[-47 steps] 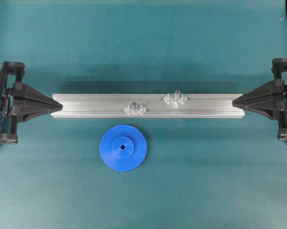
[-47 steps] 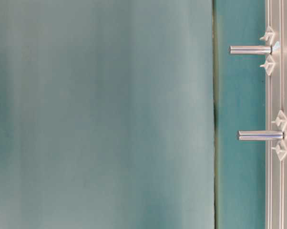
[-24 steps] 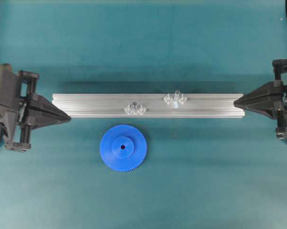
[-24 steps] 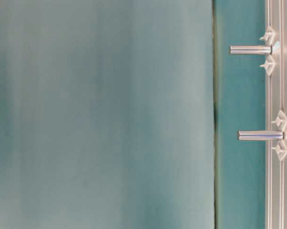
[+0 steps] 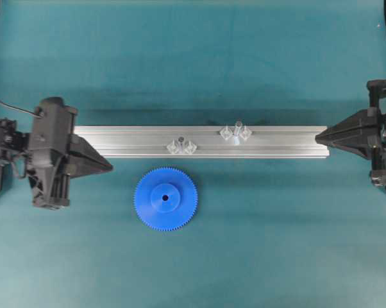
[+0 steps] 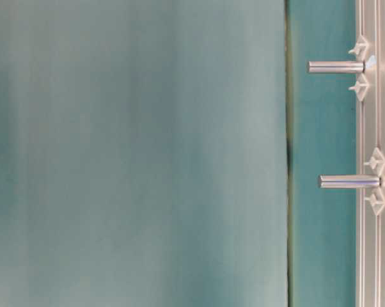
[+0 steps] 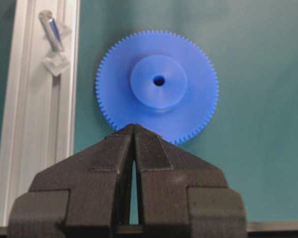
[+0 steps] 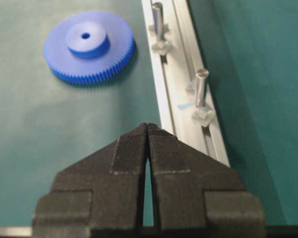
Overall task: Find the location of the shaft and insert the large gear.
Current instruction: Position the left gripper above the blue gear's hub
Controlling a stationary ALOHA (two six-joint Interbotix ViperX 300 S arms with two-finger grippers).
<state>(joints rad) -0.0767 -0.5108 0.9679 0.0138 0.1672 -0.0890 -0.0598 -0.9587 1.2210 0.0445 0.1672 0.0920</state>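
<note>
Left tool (image 5: 108, 168) closed, pointing at gear (image 5: 165, 199).

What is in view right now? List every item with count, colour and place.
large gear: one, bright blue, flat on the mat in front of the rail, untouched.
shaft: one, pale upright peg between two clear blocks, right of the rail's middle.
second peg: one, silver metal, left of the shaft on the rail.
aluminium rail: one, silver, lying across the middle.
mat: one, teal, under everything.
left gripper: black, shut, over the rail's left end, pointing toward the gear.
right gripper: black, shut, at the rail's right end.
</note>
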